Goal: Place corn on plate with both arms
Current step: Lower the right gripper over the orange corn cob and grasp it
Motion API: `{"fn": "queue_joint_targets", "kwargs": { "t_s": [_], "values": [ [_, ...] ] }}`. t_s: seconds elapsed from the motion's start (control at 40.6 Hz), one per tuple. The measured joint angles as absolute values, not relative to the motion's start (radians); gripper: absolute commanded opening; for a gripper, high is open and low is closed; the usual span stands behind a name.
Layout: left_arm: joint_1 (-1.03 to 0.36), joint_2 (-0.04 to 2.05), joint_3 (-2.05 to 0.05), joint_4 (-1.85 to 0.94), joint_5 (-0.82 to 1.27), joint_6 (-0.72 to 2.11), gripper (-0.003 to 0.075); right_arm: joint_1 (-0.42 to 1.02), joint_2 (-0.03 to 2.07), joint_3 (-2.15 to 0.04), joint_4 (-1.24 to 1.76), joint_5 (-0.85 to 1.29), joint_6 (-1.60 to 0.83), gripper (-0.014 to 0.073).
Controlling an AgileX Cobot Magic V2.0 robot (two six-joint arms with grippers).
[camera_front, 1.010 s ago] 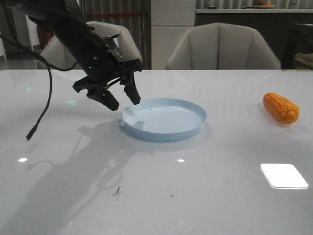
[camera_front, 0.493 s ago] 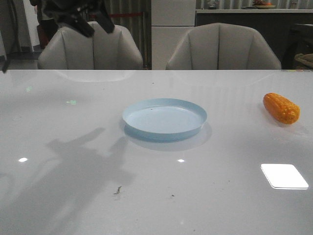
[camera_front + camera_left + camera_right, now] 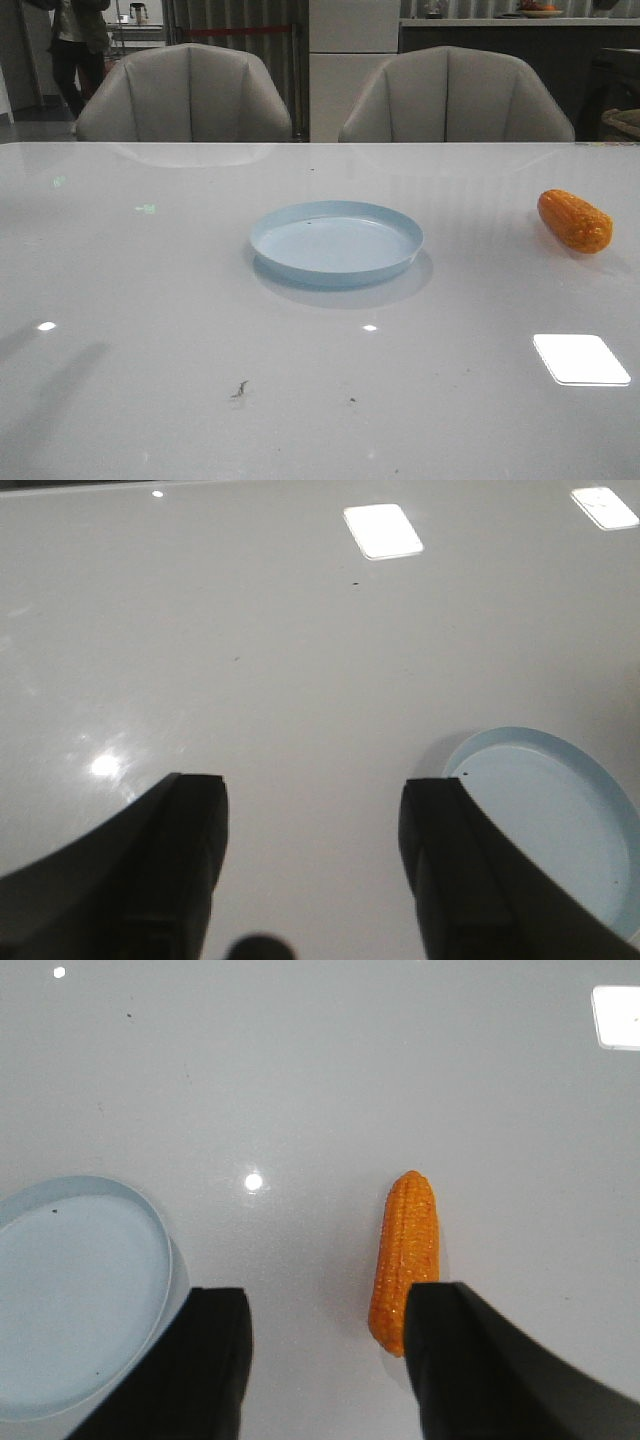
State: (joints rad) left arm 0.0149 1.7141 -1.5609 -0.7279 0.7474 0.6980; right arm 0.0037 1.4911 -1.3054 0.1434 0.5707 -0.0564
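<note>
Lying on the table: the corn [image 3: 575, 220] rests on its side on the white table [image 3: 150, 300], far off to the right of the plate [image 3: 336, 243], not touching it.
Corn look: it is short, orange-yellow and bumpy, with round ends.
Corn from the right wrist: the corn [image 3: 404, 1260] lies just above the tip of one dark finger, and that finger hides part of its lower right side.
Plate: it is round, pale blue and shiny, with a low rim, and it sits flat near the middle of the table.
Inside the plate: there is only a tiny dark speck near the back rim.
Left gripper [image 3: 312, 850]: its two dark fingers are spread wide apart, with bare table between them and nothing in them.
Left gripper and plate: the plate [image 3: 560, 820] shows beside one finger, which covers part of its rim.
Right gripper [image 3: 328, 1360]: its fingers are also wide apart and hold nothing.
Right gripper and plate: the plate [image 3: 75, 1290] sits off to the side of the other finger.
Front view arms: neither arm shows in the front view.
Table marks: a bright white square of light [image 3: 580, 359] shines on the table near the front right, and small dark bits [image 3: 240, 388] lie in front of the plate.
Behind the table: two grey chairs [image 3: 185, 95] stand at the far edge.
</note>
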Motion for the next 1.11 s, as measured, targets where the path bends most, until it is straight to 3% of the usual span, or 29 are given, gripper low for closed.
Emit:
{"fn": "queue_joint_targets", "kwargs": {
  "t_s": [0.246,0.493,0.961,1.109],
  "values": [
    [0.038,1.331,-1.092,-0.696,0.470,0.712,0.0448,-0.021,1.716,-1.445,0.096,0.620,0.026,0.0459],
    [0.038,1.038,-0.807,-0.694,0.353,0.714,0.0448,-0.069,1.932,-1.576,0.077,0.762,0.042,0.0459],
    [0.038,0.957,-0.738,-0.694,0.372,0.717,0.0448,-0.065,2.118,-1.762,0.083,0.867,0.034,0.0460],
    [0.038,0.957,-0.735,-0.694,0.372,0.717,0.0448,-0.060,2.136,-1.767,0.083,0.861,0.034,0.0531]
  ]
}}
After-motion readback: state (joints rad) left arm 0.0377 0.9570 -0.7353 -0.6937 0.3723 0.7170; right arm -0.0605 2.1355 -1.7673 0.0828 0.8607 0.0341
